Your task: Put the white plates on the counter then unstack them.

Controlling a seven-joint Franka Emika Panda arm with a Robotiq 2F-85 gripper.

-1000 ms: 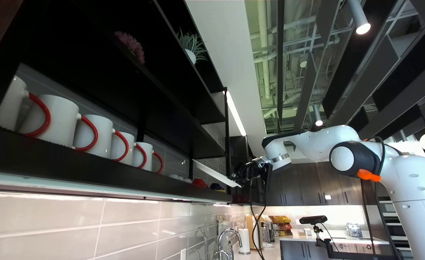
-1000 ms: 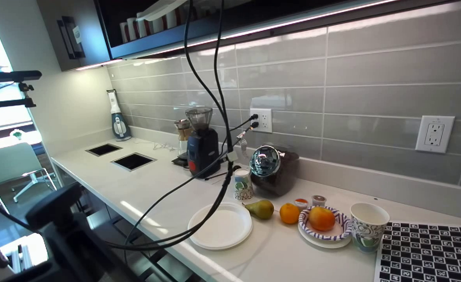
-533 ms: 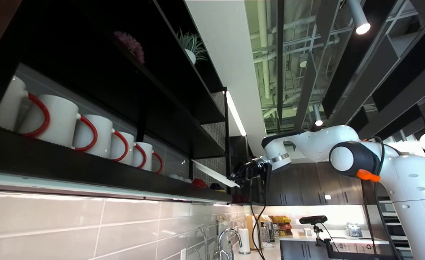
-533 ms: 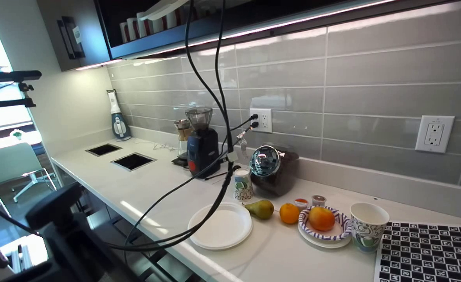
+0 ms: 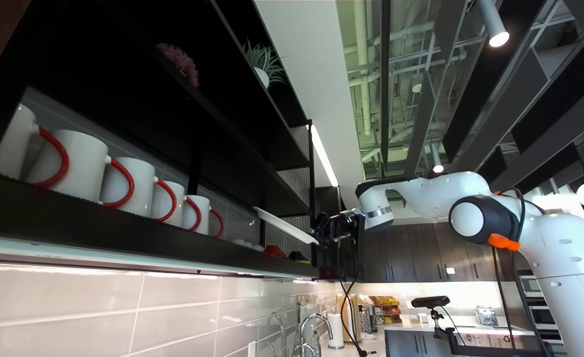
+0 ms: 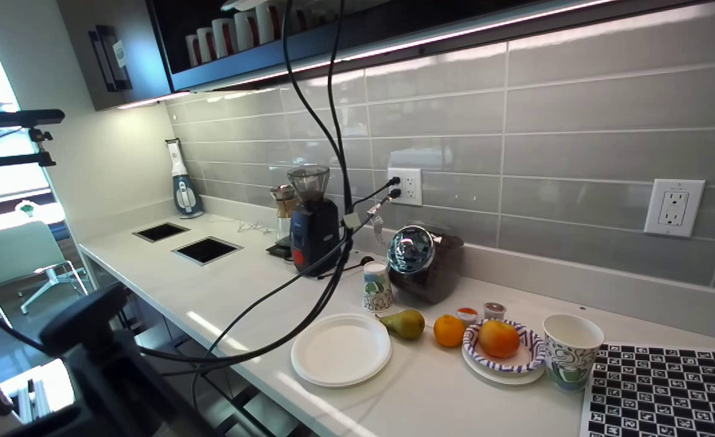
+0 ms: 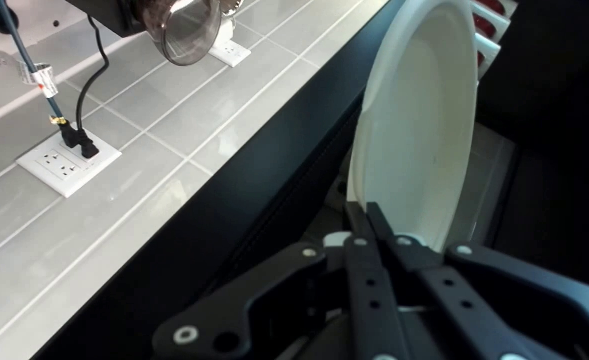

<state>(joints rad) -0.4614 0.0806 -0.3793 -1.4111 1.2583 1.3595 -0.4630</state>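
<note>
My hand (image 7: 365,206) pinches a white plate (image 7: 419,115), shallow, raised-rimmed and tilted, upper right in the wrist view.

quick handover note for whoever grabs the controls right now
Pincer: shut on the rim of the held white plate; whether more are stacked with it, I can't tell.
Where: it's tilted, up by the mug shelf. Another white plate lies on the counter beside the pear.
Done: plate gripped.
Left: set it on the mug shelf.
</note>
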